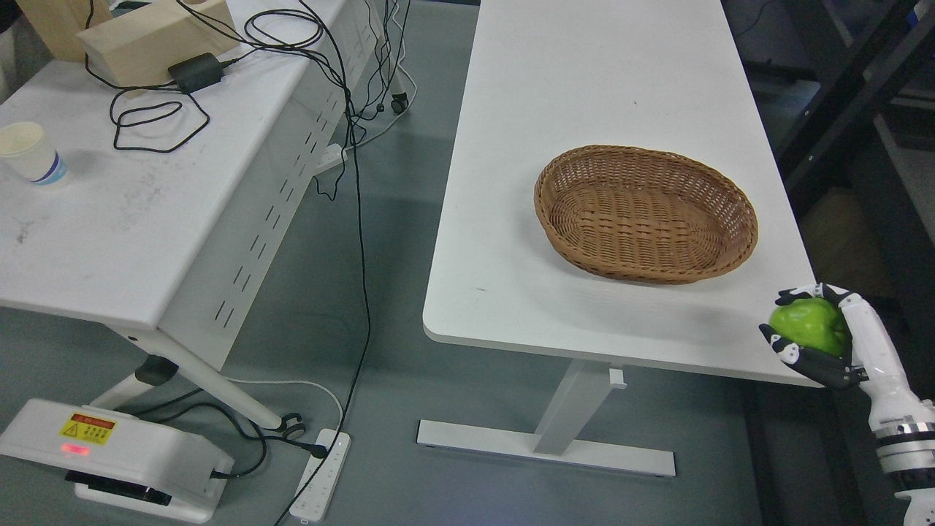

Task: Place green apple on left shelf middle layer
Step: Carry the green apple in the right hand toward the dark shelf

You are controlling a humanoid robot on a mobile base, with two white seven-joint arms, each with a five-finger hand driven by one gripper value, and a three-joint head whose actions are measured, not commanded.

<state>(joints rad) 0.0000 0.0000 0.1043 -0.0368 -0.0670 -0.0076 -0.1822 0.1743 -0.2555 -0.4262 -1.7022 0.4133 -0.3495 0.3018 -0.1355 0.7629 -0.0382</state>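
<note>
A green apple (809, 326) sits in my right hand (817, 330), whose dark fingers curl around it above the near right corner of the white table (584, 109). The right arm comes in from the lower right edge of the picture. An empty brown wicker basket (646, 212) rests on that table, up and left of the hand. My left arm does not show. Part of a dark shelf can be made out in this view.
A second white table (146, 204) stands at the left with a paper cup (31, 153), a wooden box (150, 40) and black cables. More cables hang into the grey floor gap between the tables. A power strip (321, 475) and a white device (117, 456) lie on the floor. Dark frames stand at the right.
</note>
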